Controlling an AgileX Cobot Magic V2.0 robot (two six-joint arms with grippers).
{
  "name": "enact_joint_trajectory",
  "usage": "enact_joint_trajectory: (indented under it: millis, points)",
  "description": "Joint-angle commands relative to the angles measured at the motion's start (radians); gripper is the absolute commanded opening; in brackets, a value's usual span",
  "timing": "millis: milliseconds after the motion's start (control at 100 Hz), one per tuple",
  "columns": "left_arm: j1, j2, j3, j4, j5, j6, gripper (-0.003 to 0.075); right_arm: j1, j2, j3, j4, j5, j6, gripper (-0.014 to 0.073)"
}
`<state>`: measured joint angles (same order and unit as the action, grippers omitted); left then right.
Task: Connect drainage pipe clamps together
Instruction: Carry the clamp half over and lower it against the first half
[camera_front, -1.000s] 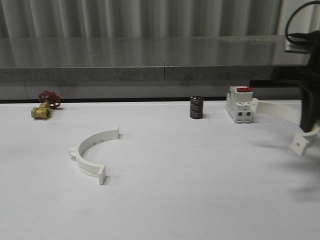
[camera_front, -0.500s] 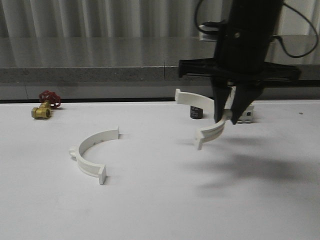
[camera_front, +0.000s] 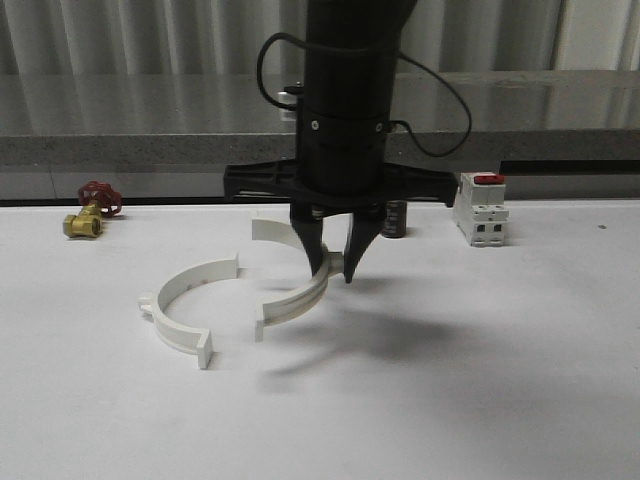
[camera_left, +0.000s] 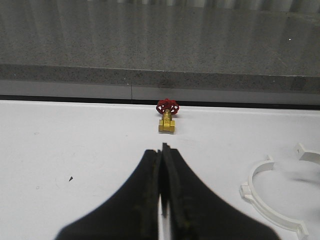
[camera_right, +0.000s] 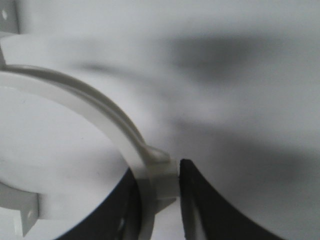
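The right gripper (camera_front: 335, 268) is pinching the carried clamp half (camera_front: 290, 290) at its mid-arc tab; this narrow hold is risking the arc swinging, so its ends may be missing those of the resting clamp half (camera_front: 185, 300), lying just beside. Both are white, thin, tabbed. The left gripper (camera_left: 161, 165) is staying closed, empty.

My black right gripper (camera_front: 335, 268) contrasts with the two white drainage pipe clamps, one (camera_front: 296, 280) held, the other (camera_front: 184, 305) on the plain white tabletop (camera_front: 450, 400). Behind sit a brass-yellow valve (camera_front: 84, 222) with a red handwheel, a black cylinder (camera_front: 394, 217) and a white breaker (camera_front: 481, 210) with a red switch. My left gripper (camera_left: 162, 170) is black, the ledge (camera_front: 150, 135) beyond speckled grey.
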<state>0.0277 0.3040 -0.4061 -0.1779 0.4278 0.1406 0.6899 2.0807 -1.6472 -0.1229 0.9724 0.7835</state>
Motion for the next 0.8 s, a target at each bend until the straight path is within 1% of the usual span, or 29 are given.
enact_joint_trajectory:
  millis: [0,80,180,250,400,580,790]
  points:
    - [0.001,0.007,-0.026,-0.009,-0.077,-0.001,-0.0021,0.009,-0.023,-0.071,-0.024,0.013,0.004,0.0080]
    - [0.001,0.007,-0.026,-0.009,-0.077,-0.001,-0.0021,0.013,0.008,-0.105,-0.023,0.035,0.010,0.0080]
    - [0.001,0.007,-0.026,-0.009,-0.077,-0.001,-0.0021,0.012,0.033,-0.130,-0.027,0.048,0.069,0.0080]
    - [0.001,0.007,-0.026,-0.009,-0.077,-0.001,-0.0021,0.012,0.042,-0.130,-0.032,0.035,0.097,0.0080]
    - [0.001,0.007,-0.026,-0.009,-0.077,-0.001,-0.0021,0.016,0.055,-0.130,-0.021,0.015,0.104,0.0080]
    - [0.001,0.007,-0.026,-0.009,-0.077,-0.001,-0.0021,0.017,0.065,-0.130,-0.013,-0.023,0.157,0.0080]
    - [0.001,0.007,-0.026,-0.009,-0.077,-0.001,-0.0021,0.018,0.078,-0.130,0.001,-0.055,0.175,0.0080]
